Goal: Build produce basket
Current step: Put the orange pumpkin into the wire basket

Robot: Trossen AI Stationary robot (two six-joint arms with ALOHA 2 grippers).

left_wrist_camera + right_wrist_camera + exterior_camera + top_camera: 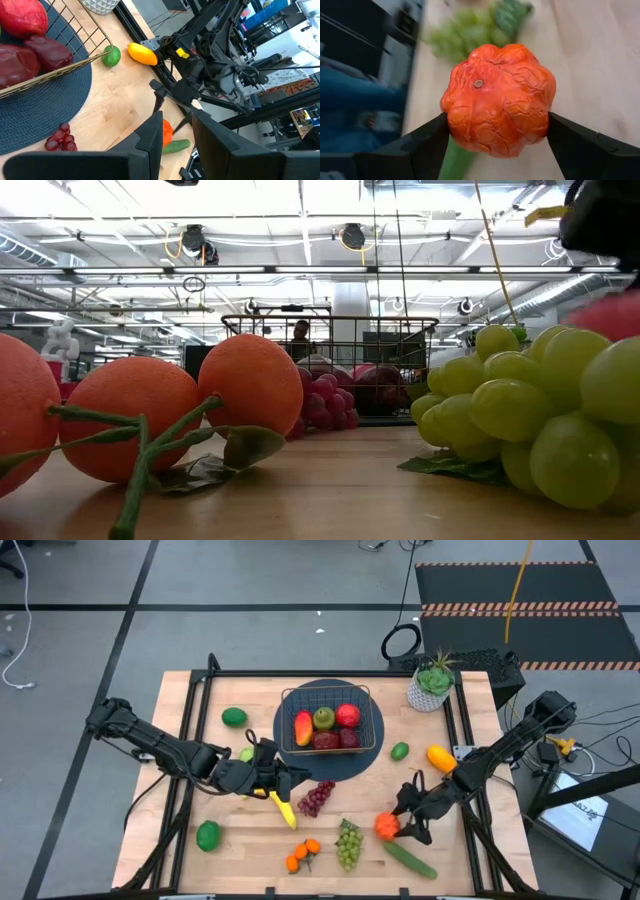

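The wrinkled orange-red pepper point(497, 100) is pinched between the right gripper point(400, 827) fingers at the table's front right, beside the cucumber point(410, 859). The banana point(284, 808) lies below the left gripper point(283, 783) — just off the basket point(372, 743), which is set on the round mat point(345, 768).

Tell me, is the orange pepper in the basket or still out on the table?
Out. The orange pepper is held above the table between the right gripper fingers, far from the basket.

Blurred green grapes point(465, 30) behind pepper point(497, 100)
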